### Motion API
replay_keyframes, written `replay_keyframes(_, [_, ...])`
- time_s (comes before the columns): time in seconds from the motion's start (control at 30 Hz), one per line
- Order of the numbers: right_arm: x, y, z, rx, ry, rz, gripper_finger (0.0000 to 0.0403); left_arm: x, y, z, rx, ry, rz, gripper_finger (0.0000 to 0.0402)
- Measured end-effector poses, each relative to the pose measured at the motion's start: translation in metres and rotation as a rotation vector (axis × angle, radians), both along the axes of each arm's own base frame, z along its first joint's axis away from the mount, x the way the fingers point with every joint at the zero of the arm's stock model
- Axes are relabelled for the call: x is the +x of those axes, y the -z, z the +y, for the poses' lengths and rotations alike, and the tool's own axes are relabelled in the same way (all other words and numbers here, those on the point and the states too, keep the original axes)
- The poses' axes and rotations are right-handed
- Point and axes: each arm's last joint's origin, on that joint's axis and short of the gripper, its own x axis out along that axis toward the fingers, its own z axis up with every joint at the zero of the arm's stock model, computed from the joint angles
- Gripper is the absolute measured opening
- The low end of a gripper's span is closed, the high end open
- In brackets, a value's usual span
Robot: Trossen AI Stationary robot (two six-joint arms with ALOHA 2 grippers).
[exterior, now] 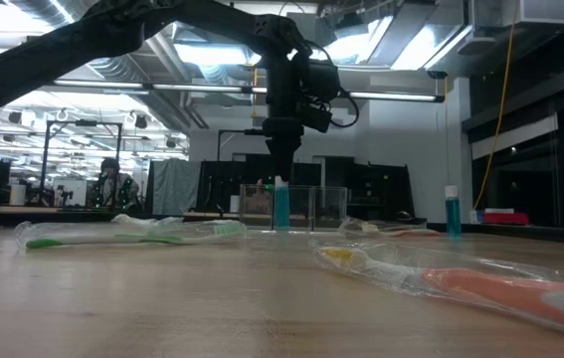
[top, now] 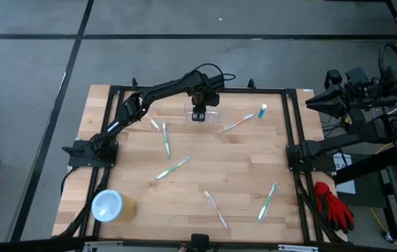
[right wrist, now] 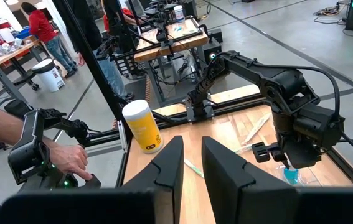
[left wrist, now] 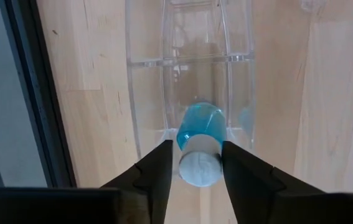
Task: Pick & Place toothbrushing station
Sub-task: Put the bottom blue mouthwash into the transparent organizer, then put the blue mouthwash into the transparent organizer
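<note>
Above the toothbrushing station [top: 212, 116] — left gripper [top: 199, 116]

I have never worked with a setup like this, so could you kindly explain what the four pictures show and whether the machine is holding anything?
These are four cameras on one two-armed robot at a wooden table: one overhead, one at table-top height, and one on each wrist.

The left gripper hangs over the clear toothbrushing station at the far edge. Its wrist camera shows its fingers on either side of a small blue bottle with a white cap standing in the station, with slight gaps, so it looks released, not gripped.

The right gripper waits off the table's right side, jaws slightly apart, holding nothing.

Wrapped toothbrushes lie scattered about, a second blue bottle stands nearby, and a yellow canister stands at the near left corner.
</note>
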Motion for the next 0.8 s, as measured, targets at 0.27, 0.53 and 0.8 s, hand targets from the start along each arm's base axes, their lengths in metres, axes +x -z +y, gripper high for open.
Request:
replay_keyframes(0.27, [0.0, 0.0, 0.0, -0.001, 0.001, 0.0, 0.0061, 0.001, -0.003, 0.0, 0.013, 0.006, -0.008, 0.0146])
replay_keyframes(0.53, [0.0, 0.0, 0.0, -0.001, 0.003, 0.0, 0.0061, 0.002, -0.013, 0.001, 0.027, -0.005, -0.064, 0.0146])
replay_keyframes(0.8, [0.0, 0.0, 0.0, -0.001, 0.004, 0.0, 0.0061, 0.003, -0.013, 0.0, 0.026, -0.019, -0.076, 0.0146])
